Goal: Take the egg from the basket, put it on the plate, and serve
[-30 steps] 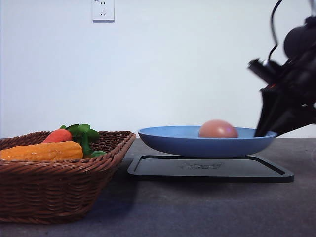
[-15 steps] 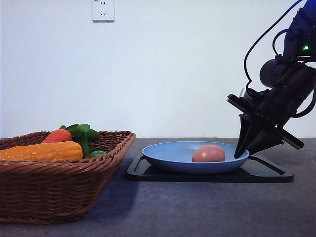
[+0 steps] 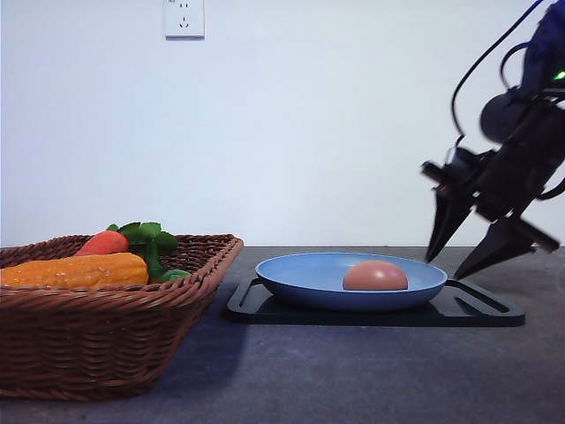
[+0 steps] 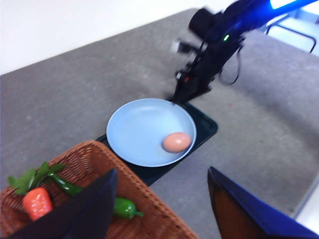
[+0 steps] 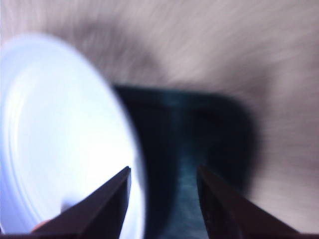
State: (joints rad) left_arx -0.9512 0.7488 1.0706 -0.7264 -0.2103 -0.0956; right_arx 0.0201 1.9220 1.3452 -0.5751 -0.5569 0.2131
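In the front view the basket [image 3: 106, 309] stood nearest, at the left, with a corn cob [image 3: 75, 270] and a carrot [image 3: 104, 242] lying in it. Beyond it the plate [image 3: 300, 281] sat on a black tray [image 3: 477, 309], and the egg [image 3: 375, 276] lay in the plate's right half. The right gripper [image 3: 448, 265] hung just past the plate's right rim, its fingers [image 3: 441, 225] spread well apart and holding nothing; the egg lay to their left, clear of both tips.

The left wrist view looked down on what the front view showed only edge-on: the egg [image 4: 177, 142] rested near the plate's [image 4: 134, 129] rim, on the right side, with the right gripper [image 4: 175, 99] at the upper-right rim. A green pepper [image 4: 124, 208] also showed in the basket [image 4: 149, 219]. The left gripper [image 4: 162, 209] stood open and empty, over the basket's edge.

The right wrist view, blurred, showed its fingertips [image 5: 112, 199] parted, one over the plate's [image 5: 55, 144] rim and the other over the tray [image 5: 209, 134].
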